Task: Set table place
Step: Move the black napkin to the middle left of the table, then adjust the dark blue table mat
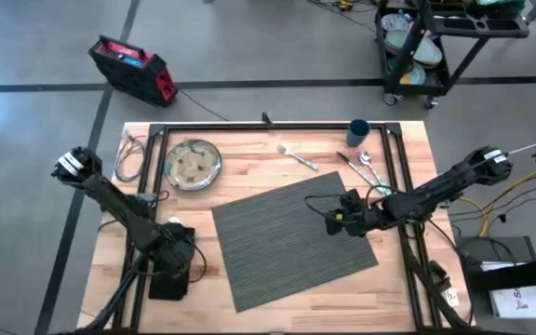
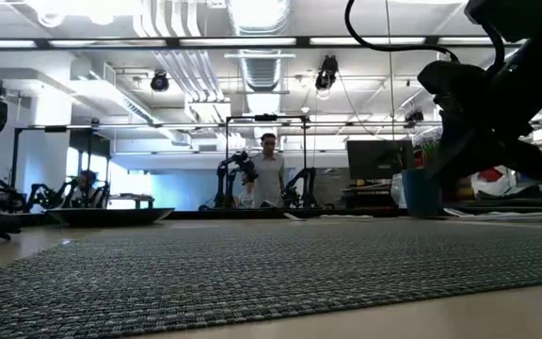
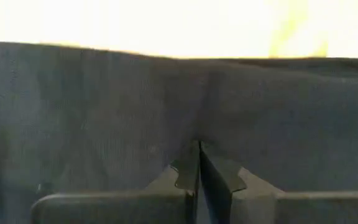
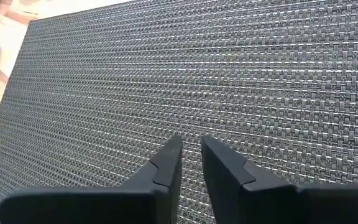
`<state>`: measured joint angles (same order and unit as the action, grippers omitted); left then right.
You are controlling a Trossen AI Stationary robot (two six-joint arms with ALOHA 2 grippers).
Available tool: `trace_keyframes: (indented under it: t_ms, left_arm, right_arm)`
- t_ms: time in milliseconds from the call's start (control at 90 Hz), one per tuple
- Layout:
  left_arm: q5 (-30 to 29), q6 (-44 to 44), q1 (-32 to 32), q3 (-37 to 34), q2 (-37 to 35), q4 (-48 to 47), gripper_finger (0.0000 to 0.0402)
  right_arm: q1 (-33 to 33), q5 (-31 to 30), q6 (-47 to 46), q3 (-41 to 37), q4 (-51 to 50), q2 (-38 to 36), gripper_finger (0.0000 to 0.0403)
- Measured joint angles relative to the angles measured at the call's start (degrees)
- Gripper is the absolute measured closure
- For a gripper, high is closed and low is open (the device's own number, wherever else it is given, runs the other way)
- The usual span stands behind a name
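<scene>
The dark grey ribbed placemat [image 1: 291, 237] lies askew on the middle of the wooden table [image 1: 259, 149]. My right gripper [image 1: 331, 221] hovers over its right part, fingers [image 4: 166, 168] a narrow gap apart with nothing between them. A black napkin [image 1: 170, 274] lies at the near left, and my left gripper [image 1: 177, 249] is down on it and shut. The silvery plate [image 1: 194, 164] rests at the far left. The fork [image 1: 298, 156], the knife and spoon [image 1: 361, 167] and the dark blue cup [image 1: 358, 131] stand along the far edge. My left gripper comes down on the black napkin from above. Its shut fingertips [image 3: 188, 171] meet on the cloth where a crease [image 3: 202, 106] runs up from them. How many layers are between them I cannot tell. The napkin lies on the table.
Coiled cables [image 1: 130, 154] lie at the table's far left corner. Black rails [image 1: 277, 127] frame the tabletop. A red case [image 1: 133, 67] and a cart [image 1: 435, 42] stand on the floor beyond. A person [image 2: 269, 169] stands in the room behind.
</scene>
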<state>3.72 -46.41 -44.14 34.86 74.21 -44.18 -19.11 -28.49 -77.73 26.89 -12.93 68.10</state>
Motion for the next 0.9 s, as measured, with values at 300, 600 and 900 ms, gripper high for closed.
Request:
trace_keyframes:
  t_ms: [300,600,900]
  left_arm:
    - [-0.9,-8.3,0.3,4.3,-2.0,-4.3,0.0388]
    - [-25.6,-17.7,7.8,11.4,-0.4,0.8,0.04]
    - [-24.0,-4.4,24.5,11.1,11.7,17.5,0.0401]
  right_arm:
    - [0.0,4.5,0.8,0.0,1.9,-0.1,0.0325]
    - [-3.3,12.0,-1.9,0.0,-1.3,0.2,0.0385]
    - [-9.9,9.5,-13.9,-0.1,-17.0,0.3,0.0401]
